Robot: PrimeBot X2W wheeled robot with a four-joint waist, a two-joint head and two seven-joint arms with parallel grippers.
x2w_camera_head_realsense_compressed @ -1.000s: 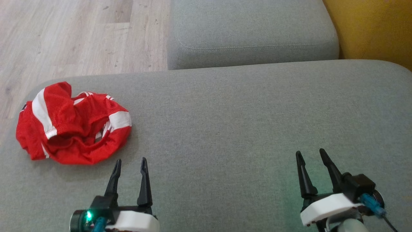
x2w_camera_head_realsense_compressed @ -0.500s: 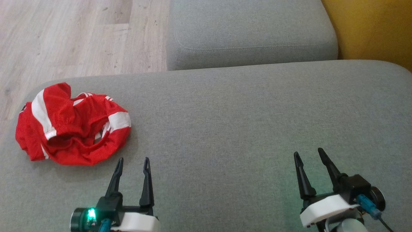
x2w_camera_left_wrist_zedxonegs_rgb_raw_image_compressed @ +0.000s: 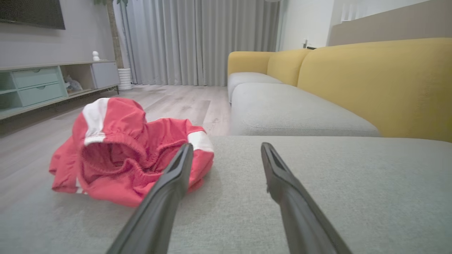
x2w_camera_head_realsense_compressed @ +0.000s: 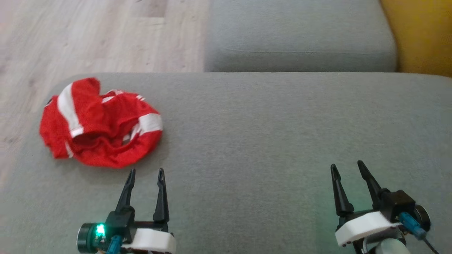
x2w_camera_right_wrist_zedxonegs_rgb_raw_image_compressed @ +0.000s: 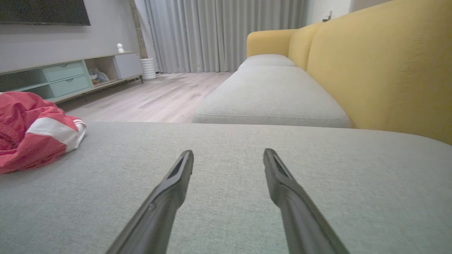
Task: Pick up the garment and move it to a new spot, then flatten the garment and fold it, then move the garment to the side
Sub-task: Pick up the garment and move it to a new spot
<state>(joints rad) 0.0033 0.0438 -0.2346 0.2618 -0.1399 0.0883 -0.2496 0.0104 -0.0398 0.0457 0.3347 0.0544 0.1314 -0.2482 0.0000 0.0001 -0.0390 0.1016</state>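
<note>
At your far left, the pale wooden floor (x2w_camera_head_realsense_compressed: 88, 31) runs past the edge of the grey seat cushion (x2w_camera_head_realsense_compressed: 265, 123). The garment (x2w_camera_head_realsense_compressed: 100, 123), red with white stripes, lies crumpled in a heap on the left end of that cushion, near its corner. Just to the right of the heap and nearer to you, your left gripper (x2w_camera_head_realsense_compressed: 146, 170) sits low over the cushion, jaws spread with nothing between them. Its fingertips point up towards the heap's near edge, with a strip of bare cushion between them and the cloth. Well to the right, your right gripper (x2w_camera_head_realsense_compressed: 346, 164) hangs over bare cushion, its jaws likewise spread and empty. Behind them lies a second grey cushion (x2w_camera_head_realsense_compressed: 300, 35), and at the far right you see the yellow backrest (x2w_camera_head_realsense_compressed: 423, 35)
</note>
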